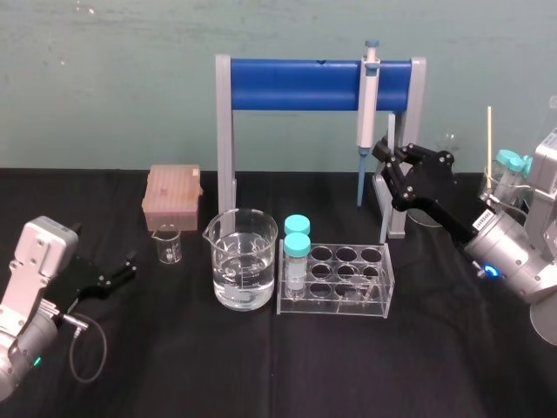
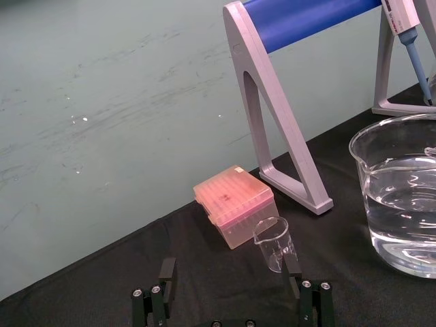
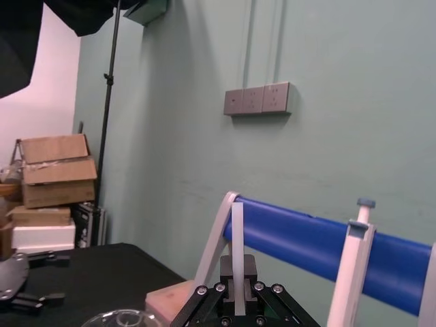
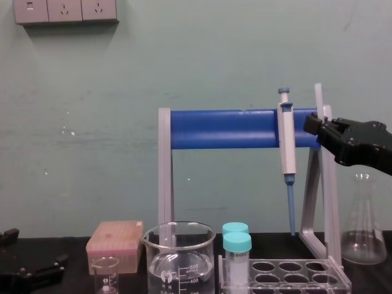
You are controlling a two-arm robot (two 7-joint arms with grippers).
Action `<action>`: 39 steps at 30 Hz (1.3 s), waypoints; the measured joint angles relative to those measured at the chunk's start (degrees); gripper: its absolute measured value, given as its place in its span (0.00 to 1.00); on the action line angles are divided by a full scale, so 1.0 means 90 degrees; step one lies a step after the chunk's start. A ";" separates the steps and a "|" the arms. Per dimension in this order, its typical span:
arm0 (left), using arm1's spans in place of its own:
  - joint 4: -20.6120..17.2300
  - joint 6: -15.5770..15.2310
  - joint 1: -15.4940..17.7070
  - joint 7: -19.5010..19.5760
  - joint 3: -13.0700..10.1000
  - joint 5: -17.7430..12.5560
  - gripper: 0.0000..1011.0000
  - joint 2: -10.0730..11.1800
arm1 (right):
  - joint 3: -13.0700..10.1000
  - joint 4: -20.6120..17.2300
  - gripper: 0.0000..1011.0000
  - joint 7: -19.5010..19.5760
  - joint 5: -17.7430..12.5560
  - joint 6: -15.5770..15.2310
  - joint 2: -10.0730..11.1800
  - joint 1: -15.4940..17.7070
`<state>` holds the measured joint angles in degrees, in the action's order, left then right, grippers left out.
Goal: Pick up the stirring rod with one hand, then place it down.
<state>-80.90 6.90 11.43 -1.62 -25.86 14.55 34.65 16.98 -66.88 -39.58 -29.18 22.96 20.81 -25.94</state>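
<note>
Black table [image 1: 261, 366] | right pincer [image 4: 313, 124] grips upright stirring rod [image 4: 318, 98] | left pincer [image 1: 129, 266] idle

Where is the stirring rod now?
The stirring rod is held upright in the right gripper, beside the right post of the stand, right of the pipette.

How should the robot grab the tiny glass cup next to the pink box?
I'd pinch the small beaker across its round wall, mid-height, coming level from the robot's left, where the open left tool faces it. It stands upright, with the big beaker close on its other side. The right tool holds the stirring rod upright by the stand.
</note>
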 joint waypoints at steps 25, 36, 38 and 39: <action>0.0000 0.0000 0.0000 0.0000 0.0000 0.0000 0.99 0.0000 | 0.0184 0.0273 0.07 -0.0445 -0.0228 -0.0358 0.0146 0.0005; 0.0000 0.0000 0.0000 0.0000 0.0000 0.0000 0.99 0.0000 | 0.0329 0.0738 0.07 -0.0754 -0.0305 -0.0228 0.0043 -0.0237; 0.0000 0.0000 0.0000 0.0000 0.0000 0.0000 0.99 0.0000 | 0.0345 0.0805 0.07 -0.0791 -0.0327 -0.0232 0.0026 -0.0270; 0.0000 0.0000 0.0000 0.0000 0.0000 0.0000 0.99 0.0000 | 0.0360 0.0886 0.07 -0.0832 -0.0365 -0.0262 0.0005 -0.0298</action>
<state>-80.90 6.90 11.43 -1.62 -25.86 14.55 34.64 20.22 -58.91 -47.06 -32.47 20.60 20.85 -28.62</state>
